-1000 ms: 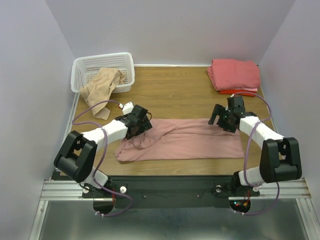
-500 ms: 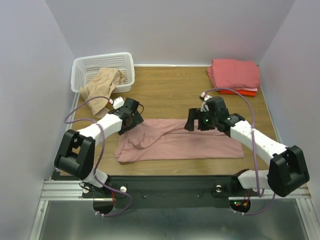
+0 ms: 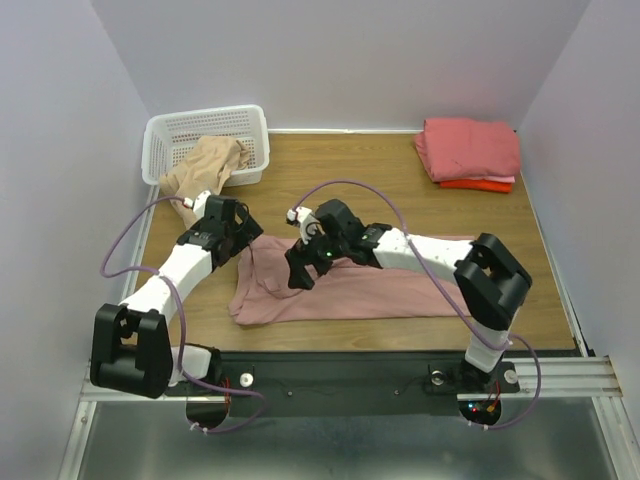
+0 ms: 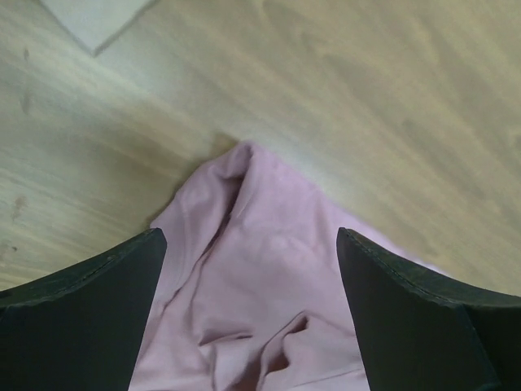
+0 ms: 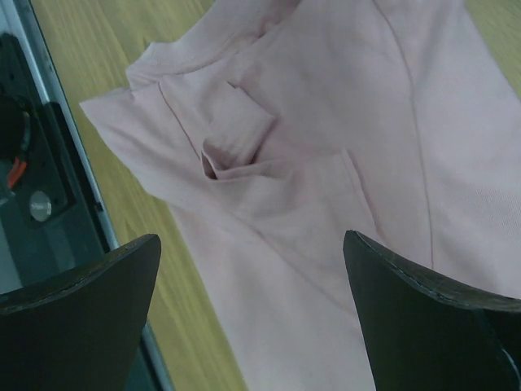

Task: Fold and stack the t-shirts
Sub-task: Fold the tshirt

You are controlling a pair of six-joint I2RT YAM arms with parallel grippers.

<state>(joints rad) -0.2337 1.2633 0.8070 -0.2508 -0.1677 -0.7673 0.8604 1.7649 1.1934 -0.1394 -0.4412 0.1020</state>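
Across the near half of the tabletop [image 3: 380, 190] lies the dusty-pink t-shirt [image 3: 400, 288], flat to the right and rumpled at its left end, and both arms hover over that rumpled end. The left tool [image 3: 238, 238] is above the far-left corner, jaws spread wide and empty, and the right tool [image 3: 300, 272] is close beside it over the bunched folds, equally wide, gripping nothing. Back left, the beige t-shirt [image 3: 205, 170] spills out of the white basket [image 3: 160, 150]; back right, the salmon-pink t-shirt [image 3: 470, 148] sits folded on the orange-red t-shirt [image 3: 478, 185].
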